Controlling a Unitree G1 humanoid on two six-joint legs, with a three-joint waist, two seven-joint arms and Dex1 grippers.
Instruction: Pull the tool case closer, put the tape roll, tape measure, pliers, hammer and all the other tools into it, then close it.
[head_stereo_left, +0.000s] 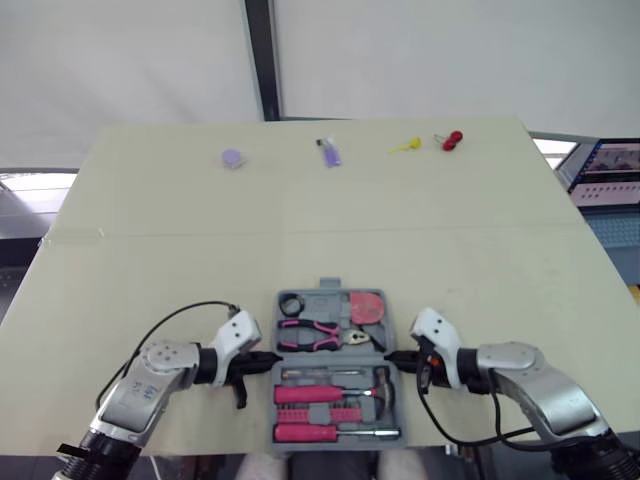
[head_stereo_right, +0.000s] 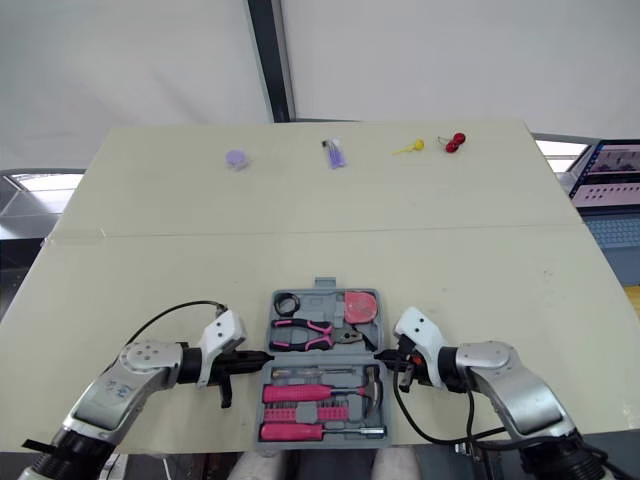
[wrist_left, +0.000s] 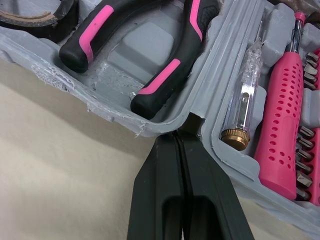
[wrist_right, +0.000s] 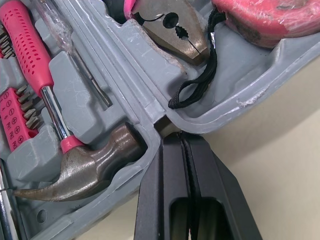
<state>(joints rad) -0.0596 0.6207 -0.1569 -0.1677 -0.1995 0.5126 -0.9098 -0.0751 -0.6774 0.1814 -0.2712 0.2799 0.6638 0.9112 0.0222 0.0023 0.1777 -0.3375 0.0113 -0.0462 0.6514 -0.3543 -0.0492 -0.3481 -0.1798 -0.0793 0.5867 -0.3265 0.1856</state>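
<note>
— Jaws, both sides: condition?
— Pressed together on both. The left jaws touch the left edge of the tool case (head_stereo_left: 329, 288) at its hinge line. The right jaws meet the right edge at the same line.
— Case position?
— Lying open at the near edge of the desk (head_stereo_left: 300, 220), between the two arms. The tape roll (head_stereo_left: 291, 304), pliers (head_stereo_left: 318, 335) and tape measure (head_stereo_left: 367, 307) are seated in the far half. The hammer (wrist_right: 85, 170) and pink screwdriver (wrist_right: 30, 47) are in the near half.
— Room to move?
— Broad bare desk beyond the case. A purple disc (head_stereo_left: 233, 159) and a red item (head_stereo_left: 451, 140) lie along the far edge, well apart from it.
</note>
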